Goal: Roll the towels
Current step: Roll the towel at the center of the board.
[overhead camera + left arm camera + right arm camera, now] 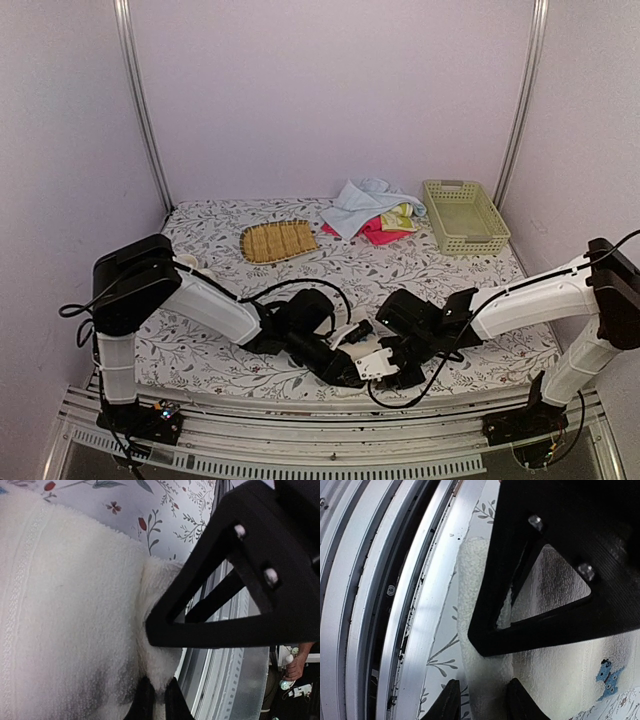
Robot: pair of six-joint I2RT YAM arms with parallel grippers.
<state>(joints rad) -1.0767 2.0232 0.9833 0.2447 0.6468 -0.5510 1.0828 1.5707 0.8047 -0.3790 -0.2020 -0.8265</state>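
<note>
Left gripper (159,704): pressed together on the cream-white towel (65,605) edge.
Towel: at the near edge, just beside the metal rail (370,580).
Right gripper (482,702): straddles the thick fold, not yet pinching it.
Risk: an uneven pull could drag the towel onto the rail.

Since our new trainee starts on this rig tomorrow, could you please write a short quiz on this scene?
1. True or false: the pink towel lies inside the basket.
2. Which towel does the left gripper pinch? A the blue towel, B the white towel, C the pink towel.
3. What lies on the table left of the towel heap at the back?
Key: 1 false, it lies beside the basket. 2 B. 3 the woven mat.
</note>
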